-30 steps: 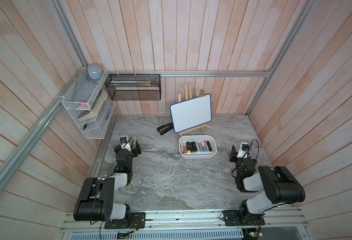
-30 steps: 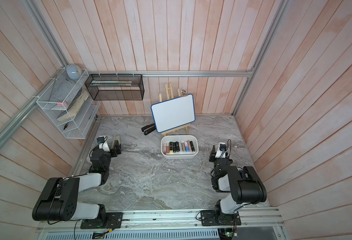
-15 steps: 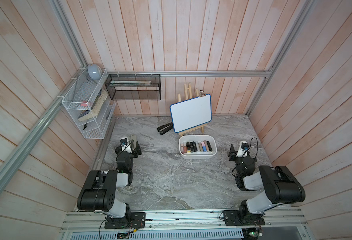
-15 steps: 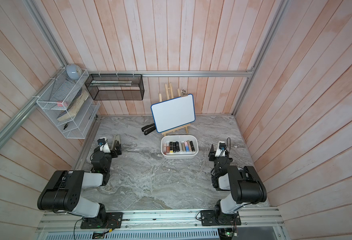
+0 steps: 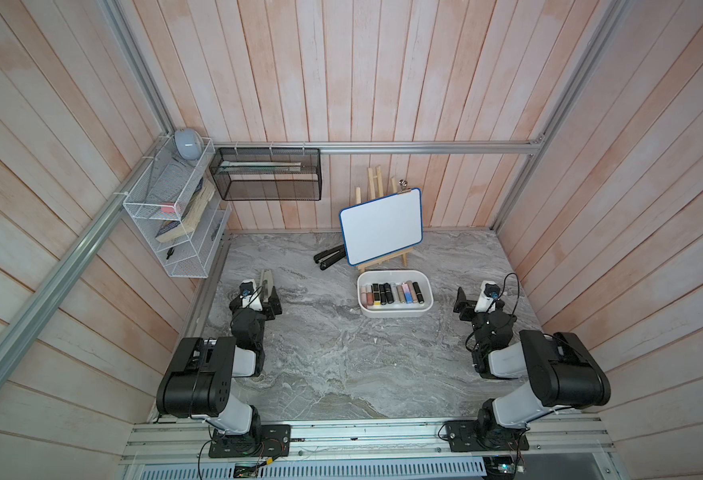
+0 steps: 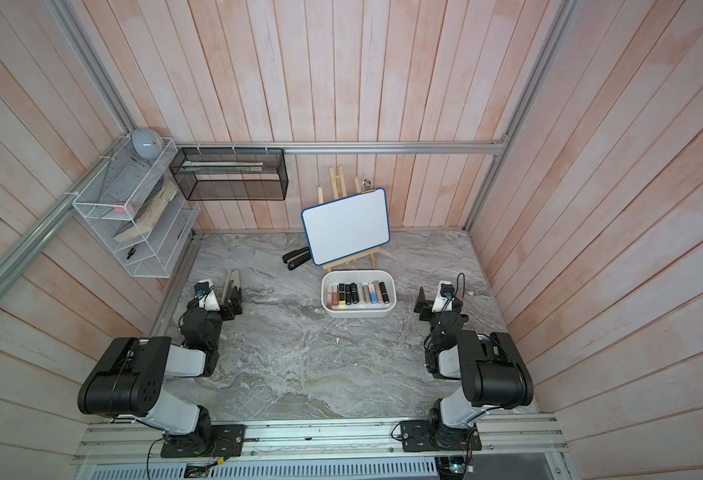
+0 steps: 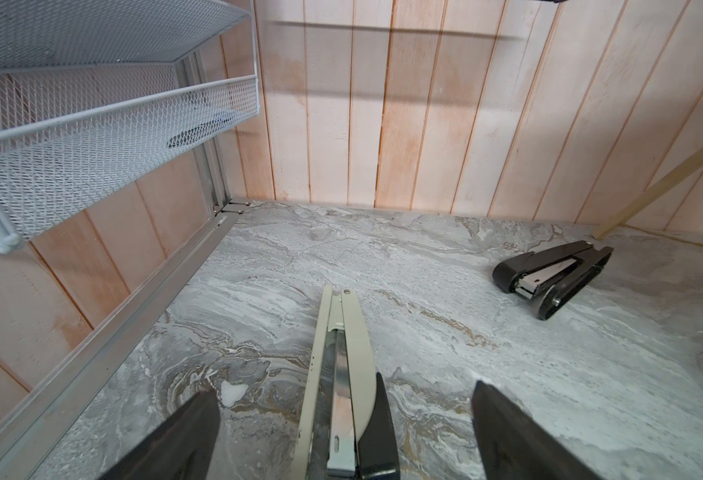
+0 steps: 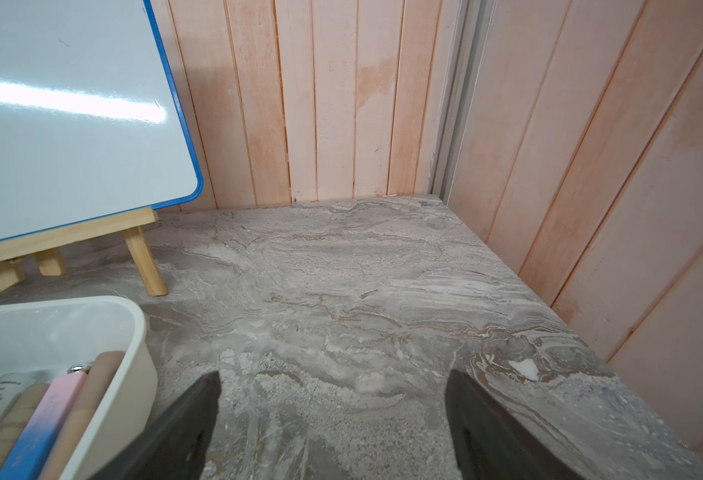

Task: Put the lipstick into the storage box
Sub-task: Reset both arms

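The lipsticks (image 5: 395, 293) are laid side by side in the storage box (image 5: 395, 312), which is set just right of the bench's (image 5: 341, 365) middle. Behind it, near the back edge, a whiteboard (image 5: 381, 226) is propped on an easel (image 8: 144, 262); a stapler (image 5: 329, 257) is placed left of it.

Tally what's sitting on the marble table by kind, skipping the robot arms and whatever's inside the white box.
storage box: 1
whiteboard on easel: 1
black stapler: 1
beige stapler-like tool: 1
Total: 4
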Controlling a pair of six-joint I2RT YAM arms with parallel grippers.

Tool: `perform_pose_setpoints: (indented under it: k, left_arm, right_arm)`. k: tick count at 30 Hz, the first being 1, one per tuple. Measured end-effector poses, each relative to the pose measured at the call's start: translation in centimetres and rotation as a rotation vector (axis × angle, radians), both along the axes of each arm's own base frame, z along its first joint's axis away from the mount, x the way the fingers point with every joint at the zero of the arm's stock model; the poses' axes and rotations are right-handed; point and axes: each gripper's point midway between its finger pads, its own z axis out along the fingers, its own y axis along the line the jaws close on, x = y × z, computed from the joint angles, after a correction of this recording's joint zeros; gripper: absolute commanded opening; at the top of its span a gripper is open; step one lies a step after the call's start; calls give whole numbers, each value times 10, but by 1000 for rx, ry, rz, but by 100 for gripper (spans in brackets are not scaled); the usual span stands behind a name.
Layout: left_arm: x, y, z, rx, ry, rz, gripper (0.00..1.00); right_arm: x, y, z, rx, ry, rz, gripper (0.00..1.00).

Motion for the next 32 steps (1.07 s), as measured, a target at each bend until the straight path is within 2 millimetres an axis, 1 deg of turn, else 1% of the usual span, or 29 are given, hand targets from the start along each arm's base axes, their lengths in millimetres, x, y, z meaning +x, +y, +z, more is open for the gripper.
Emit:
perform_pose_setpoints:
  k: [4,12,32]
  left_arm:
    - [0,-1,0,0,-1,-3,100]
    - [1,-1,4,0,-15,-3,100]
    - [1,-1,4,0,-15,-3,100]
  right_arm:
    - [0,0,-1,5,5,8,98]
    - [0,2,-3,7,13,15,98]
    - [0,2,-3,7,13,15,98]
